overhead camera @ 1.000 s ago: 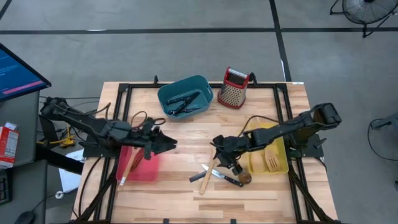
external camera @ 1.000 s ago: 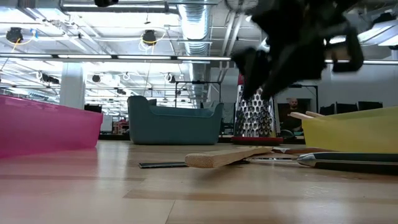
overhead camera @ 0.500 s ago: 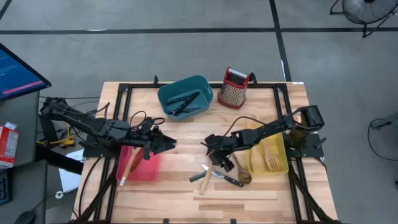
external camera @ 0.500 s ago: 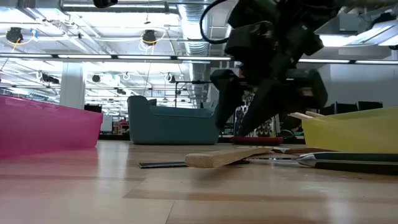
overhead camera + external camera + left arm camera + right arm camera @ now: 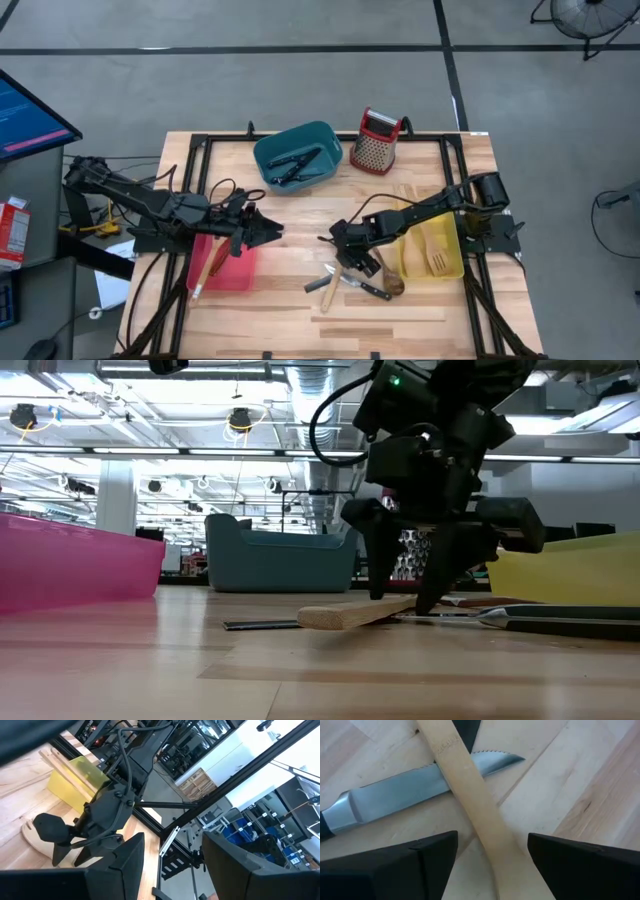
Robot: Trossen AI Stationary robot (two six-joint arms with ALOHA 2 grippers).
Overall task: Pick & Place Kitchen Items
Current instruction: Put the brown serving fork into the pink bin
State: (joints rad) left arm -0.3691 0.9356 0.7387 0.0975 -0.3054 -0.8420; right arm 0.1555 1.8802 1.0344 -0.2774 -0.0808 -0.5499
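- Over on the left, my left gripper (image 5: 268, 231) waits above the far-right corner of the red bin (image 5: 238, 274); its fingers (image 5: 129, 854) stand apart with nothing between them. A pale wooden utensil (image 5: 200, 277) leans over the bin's left edge.
- At the far middle, the teal bin (image 5: 322, 135) holds a few dark-handled items, and the box grater (image 5: 376, 142) stands just to its right; neither matters to this step.
- Near the table's middle, I have my right gripper (image 5: 348, 256) low over the loose pile, fingers spread on either side of the pale wooden spatula (image 5: 473, 795), which lies across the blade of a serrated knife (image 5: 395, 795). I judge this the reach-and-grasp step for the spatula, not yet closed.
- Next, I think I need to settle down a touch, close on the handle alone, and lift straight up so the knife under it is not dragged along.
- To the right, a dark wooden spoon (image 5: 390, 279) lies beside the pile, and the yellow bin (image 5: 455, 272) already holds pale wooden pieces, a likely drop point.
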